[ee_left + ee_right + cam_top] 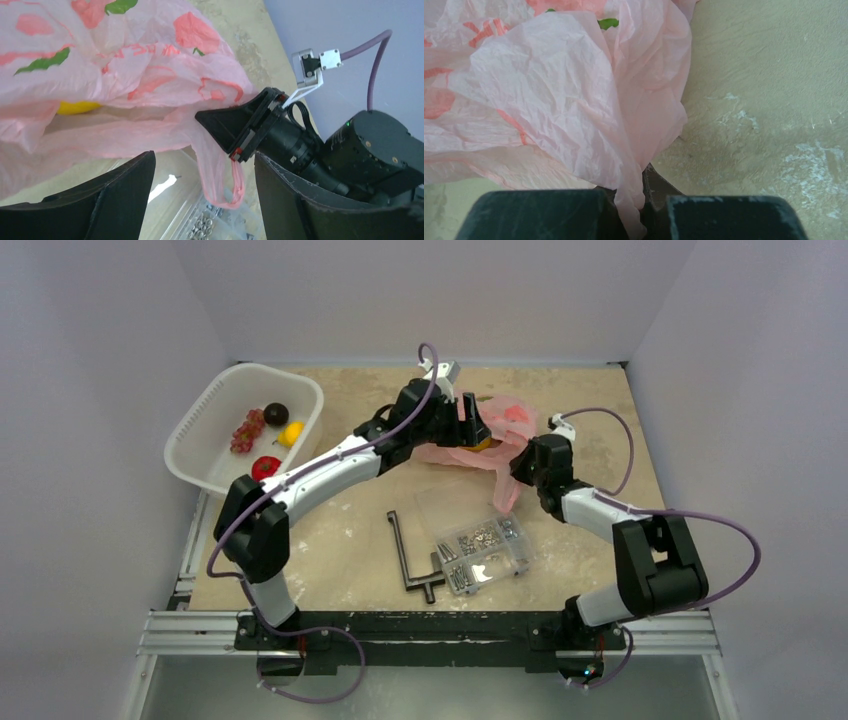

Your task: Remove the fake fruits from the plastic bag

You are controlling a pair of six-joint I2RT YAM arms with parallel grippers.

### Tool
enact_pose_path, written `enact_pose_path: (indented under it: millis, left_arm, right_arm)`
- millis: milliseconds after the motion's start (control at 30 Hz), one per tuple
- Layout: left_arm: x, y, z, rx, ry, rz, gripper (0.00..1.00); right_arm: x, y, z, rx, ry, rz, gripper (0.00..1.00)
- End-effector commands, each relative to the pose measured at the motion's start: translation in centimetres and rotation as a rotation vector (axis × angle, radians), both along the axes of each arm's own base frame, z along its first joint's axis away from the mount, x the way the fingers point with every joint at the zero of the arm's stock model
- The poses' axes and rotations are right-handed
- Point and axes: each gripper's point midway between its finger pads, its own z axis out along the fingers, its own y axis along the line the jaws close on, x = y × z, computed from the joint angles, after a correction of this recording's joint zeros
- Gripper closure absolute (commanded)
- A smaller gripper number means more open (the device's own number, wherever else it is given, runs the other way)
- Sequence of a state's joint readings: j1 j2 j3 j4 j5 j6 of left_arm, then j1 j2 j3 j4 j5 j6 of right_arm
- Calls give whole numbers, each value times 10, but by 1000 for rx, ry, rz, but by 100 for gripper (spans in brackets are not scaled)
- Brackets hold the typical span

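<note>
Your right claw (634, 202) pins the pink plastic bag (503, 420) at the far side of the desk (340, 530).
A fold of plastic is clamped tight between its fingers. Your left claw (202, 182) gapes wide just beside the bag, where a yellow fruit (77, 106) shows under the film. Four fake fruits (265, 467) lie in the white basket (205, 420), far left.

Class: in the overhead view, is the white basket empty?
No, the white basket holds grapes, a dark fruit, a yellow fruit and a red fruit.
</note>
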State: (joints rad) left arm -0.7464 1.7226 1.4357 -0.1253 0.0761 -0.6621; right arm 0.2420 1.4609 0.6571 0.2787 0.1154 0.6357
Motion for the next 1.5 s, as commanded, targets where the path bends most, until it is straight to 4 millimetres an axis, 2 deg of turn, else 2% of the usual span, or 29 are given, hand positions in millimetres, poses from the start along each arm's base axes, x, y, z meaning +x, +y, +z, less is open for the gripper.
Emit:
enact_pose_path:
  millis: [0, 133, 233, 267, 367, 467, 567, 800, 867, 1067, 1200, 1367, 1467]
  left_arm:
    - [18, -23, 3, -31, -15, -37, 28]
    - [33, -29, -19, 19, -5, -19, 39]
    - [31, -27, -29, 4, -15, -9, 45]
    - [32, -28, -24, -23, -40, 0, 46]
    - [32, -23, -39, -11, -29, 29, 46]
    - [39, -29, -53, -16, -4, 47, 46]
    - [56, -44, -61, -91, -11, 77, 46]
    - [98, -68, -62, -166, -70, 153, 47]
    - [108, -73, -61, -186, -69, 184, 46]
    - [129, -78, -78, -209, -27, 287, 41]
    - [128, -88, -90, -249, 8, 317, 35]
    - [114, -115, -100, -246, 39, 227, 30]
    - [103, -118, -118, -189, 87, 200, 29]
  right_arm:
    - [2, 3, 26, -41, -92, 60, 100]
    - [-7, 1, 31, -34, -82, 56, 100]
    - [-6, 3, 46, -50, -115, 87, 100]
    - [-4, 4, 52, -55, -122, 97, 100]
    - [-2, 7, 64, -47, -132, 108, 100]
    - [-2, 14, 68, -14, -134, 128, 100]
    - [-4, 18, 64, 15, -126, 136, 100]
    - [-11, 19, 66, 15, -113, 158, 100]
    - [-13, 18, 68, 7, -114, 159, 100]
    - [-17, 24, 75, 32, -122, 190, 100]
    - [-16, 25, 82, 47, -138, 188, 100]
    - [-15, 28, 83, 65, -134, 194, 100]
    - [-16, 26, 86, 59, -145, 188, 100]
